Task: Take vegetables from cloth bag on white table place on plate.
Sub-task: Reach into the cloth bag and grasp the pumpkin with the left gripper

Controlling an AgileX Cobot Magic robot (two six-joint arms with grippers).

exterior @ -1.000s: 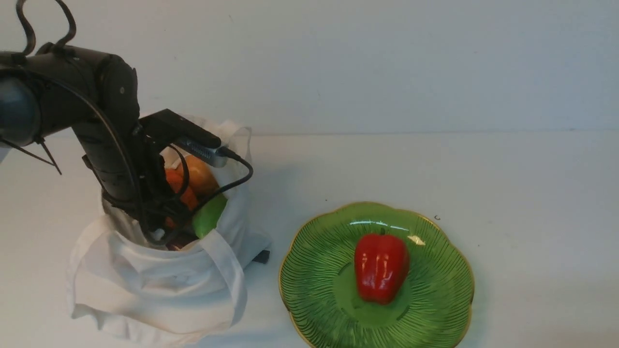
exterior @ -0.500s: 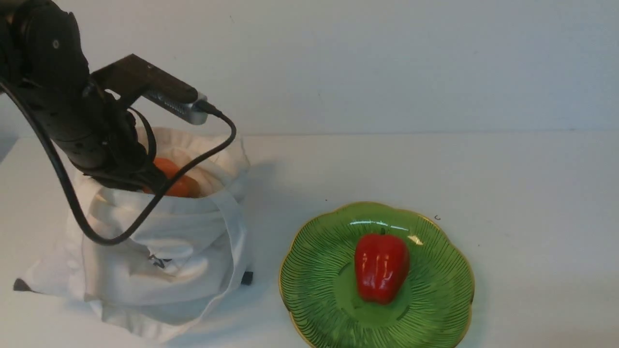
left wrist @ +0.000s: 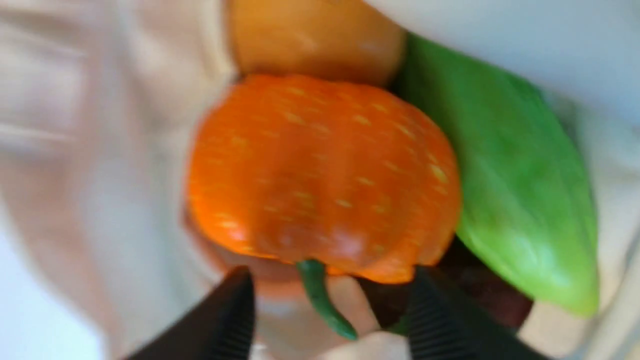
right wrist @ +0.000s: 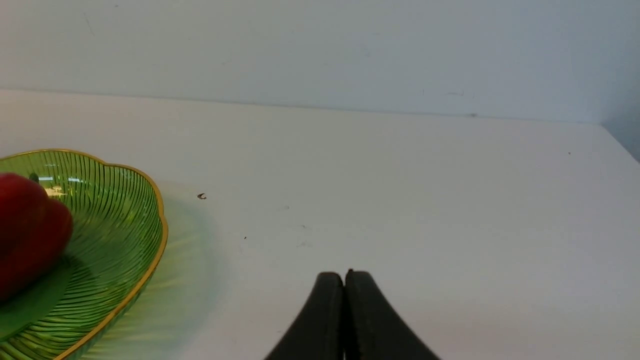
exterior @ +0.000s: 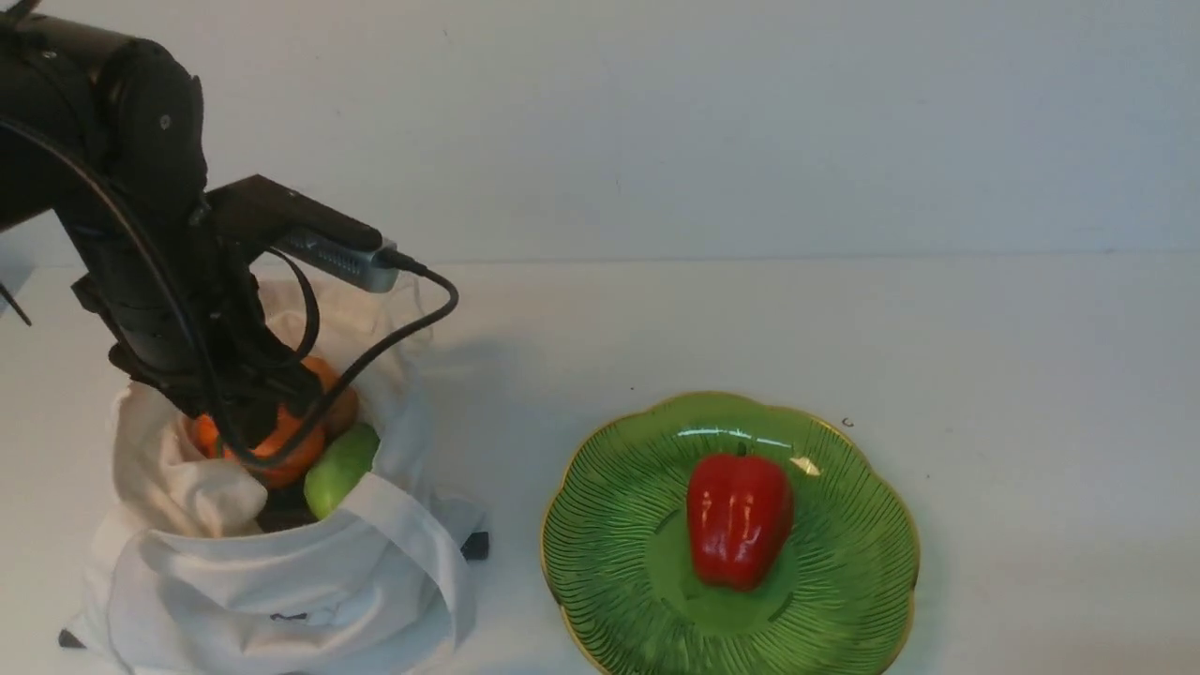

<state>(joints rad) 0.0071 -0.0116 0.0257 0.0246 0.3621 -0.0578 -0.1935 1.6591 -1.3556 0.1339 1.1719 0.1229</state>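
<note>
With the left gripper [left wrist: 332,280] spread wide just above the pumpkin [left wrist: 320,175], which sits in the bag [exterior: 281,581] at near left, I would sink lower so the pads span its ribbed body rather than the stem, clear of the gourd [left wrist: 510,200] on its right, before closing.
</note>
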